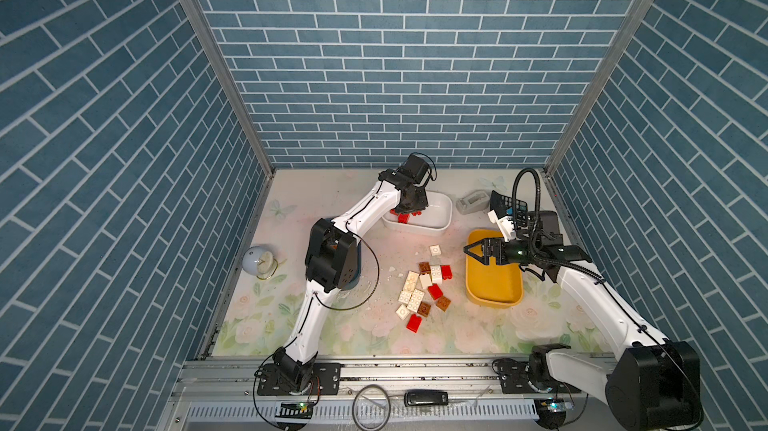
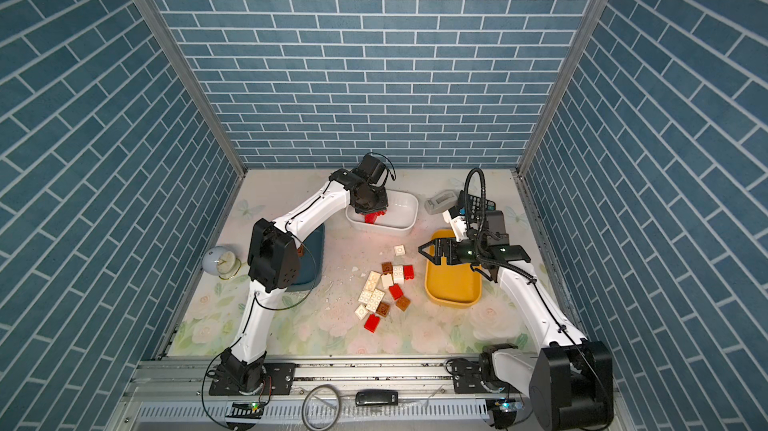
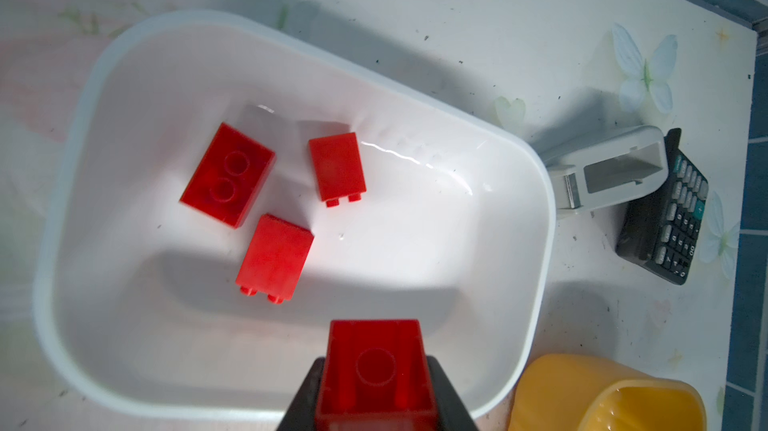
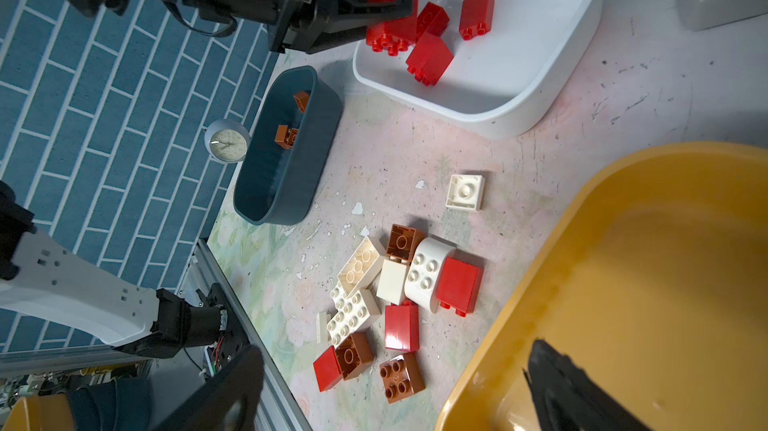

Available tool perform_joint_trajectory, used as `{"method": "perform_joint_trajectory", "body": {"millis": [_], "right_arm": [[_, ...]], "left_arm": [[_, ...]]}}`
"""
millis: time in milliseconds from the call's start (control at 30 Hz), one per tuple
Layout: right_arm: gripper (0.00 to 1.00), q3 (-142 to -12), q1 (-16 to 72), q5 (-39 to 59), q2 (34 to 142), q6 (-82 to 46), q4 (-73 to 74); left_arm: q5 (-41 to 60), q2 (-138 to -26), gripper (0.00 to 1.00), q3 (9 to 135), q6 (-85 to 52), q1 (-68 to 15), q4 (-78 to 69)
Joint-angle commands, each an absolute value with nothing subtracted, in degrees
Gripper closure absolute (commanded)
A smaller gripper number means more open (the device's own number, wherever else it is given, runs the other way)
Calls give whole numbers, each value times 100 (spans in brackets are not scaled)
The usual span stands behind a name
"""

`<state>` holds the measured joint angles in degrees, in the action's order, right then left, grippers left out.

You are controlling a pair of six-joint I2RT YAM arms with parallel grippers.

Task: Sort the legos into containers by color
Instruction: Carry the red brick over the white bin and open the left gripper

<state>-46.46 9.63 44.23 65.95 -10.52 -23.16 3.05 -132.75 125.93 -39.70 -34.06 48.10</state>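
Above white tub (image 3: 415, 283) holding three red legos (image 3: 274, 254), left gripper (image 3: 376, 383) clasps fourth lego (image 3: 374, 341); right gripper (image 1: 473, 253) gapes

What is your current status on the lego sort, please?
Left tool shut on red brick, over white tub holding three reds. Right tool open, empty, over yellow tub edge. Mixed pile not yet sorted. Nothing blocking the drop.

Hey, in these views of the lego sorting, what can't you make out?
The teal tub: in both top views the left arm's elbow covers most of it and its contents.
The red brick in the left gripper: the left wrist view's edge cuts off its held end.
The yellow tub: the right gripper overhangs its far end in both top views; the right wrist view crops it.
The calculator: keys too small to read.
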Motion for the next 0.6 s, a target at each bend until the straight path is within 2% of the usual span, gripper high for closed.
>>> {"method": "perform_joint_trajectory", "body": {"millis": [0, 100, 133, 200, 267, 433, 567], "right_arm": [[1, -4833, 910, 4421, 6656, -763, -2439], [1, -4870, 875, 4417, 6653, -748, -2504], [1, -4884, 877, 4420, 6646, -736, -2524], [1, -4890, 864, 4420, 6631, -729, -2567], [1, -4889, 861, 4421, 6627, -729, -2580], [1, -4892, 866, 4466, 6637, -747, -2590], [1, -4854, 862, 4479, 6619, -751, -2603]], "left_arm": [[448, -13683, 74, 13025, -3560, -3351, 4959], [396, -13909, 66, 13321, -3400, -3306, 5069], [404, -13922, 60, 13353, -3376, -3285, 5100], [422, -13867, 40, 13339, -3353, -3259, 5150], [431, -13747, 30, 13299, -3261, -3261, 5238], [419, -13108, 26, 12774, -3049, -3332, 5543], [343, -12277, 26, 11788, -2862, -3550, 5591]]}}
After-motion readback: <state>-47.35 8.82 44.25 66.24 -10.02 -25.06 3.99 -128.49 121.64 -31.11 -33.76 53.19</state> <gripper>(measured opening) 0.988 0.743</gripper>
